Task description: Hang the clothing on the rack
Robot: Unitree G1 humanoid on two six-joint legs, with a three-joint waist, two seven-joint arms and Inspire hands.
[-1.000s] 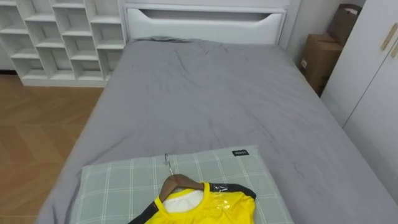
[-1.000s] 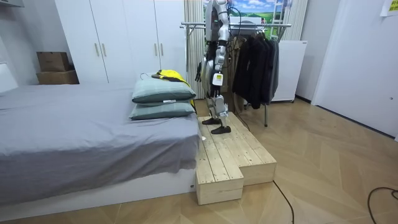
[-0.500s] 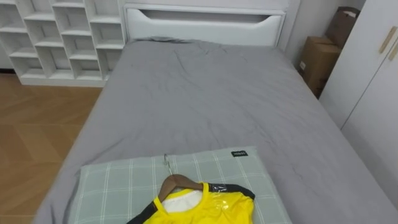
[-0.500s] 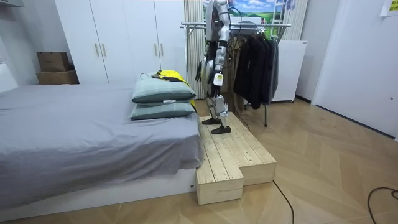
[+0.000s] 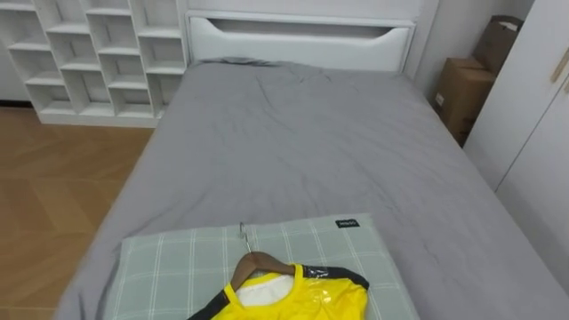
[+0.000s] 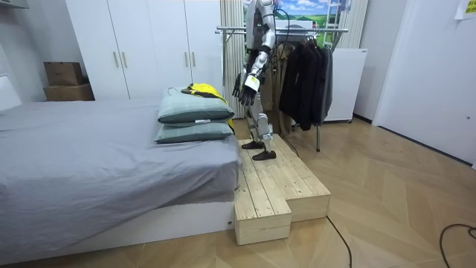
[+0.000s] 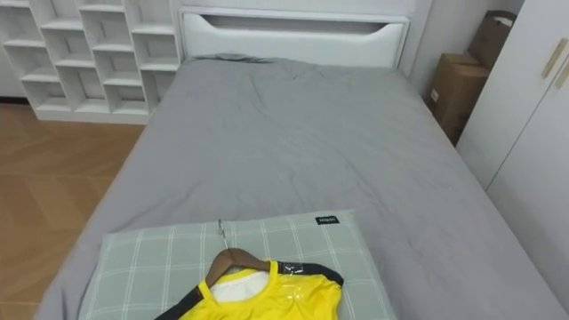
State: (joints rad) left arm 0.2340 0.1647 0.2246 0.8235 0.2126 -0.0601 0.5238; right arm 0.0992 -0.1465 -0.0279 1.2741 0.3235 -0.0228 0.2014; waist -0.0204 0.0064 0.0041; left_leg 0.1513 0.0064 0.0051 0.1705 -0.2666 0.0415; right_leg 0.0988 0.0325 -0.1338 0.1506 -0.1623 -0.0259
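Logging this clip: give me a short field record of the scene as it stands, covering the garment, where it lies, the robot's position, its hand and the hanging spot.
garment: yellow shirt on a wooden hanger
lies on: green checked pillow, top of two stacked at the foot of the grey bed
robot: stands on a wooden platform at the bed's foot, facing the pillows
left hand: held forward toward the pillows; fingers unreadable
hanging spot: clothes rail with dark garments, behind the robot
task state: shirt not yet picked up
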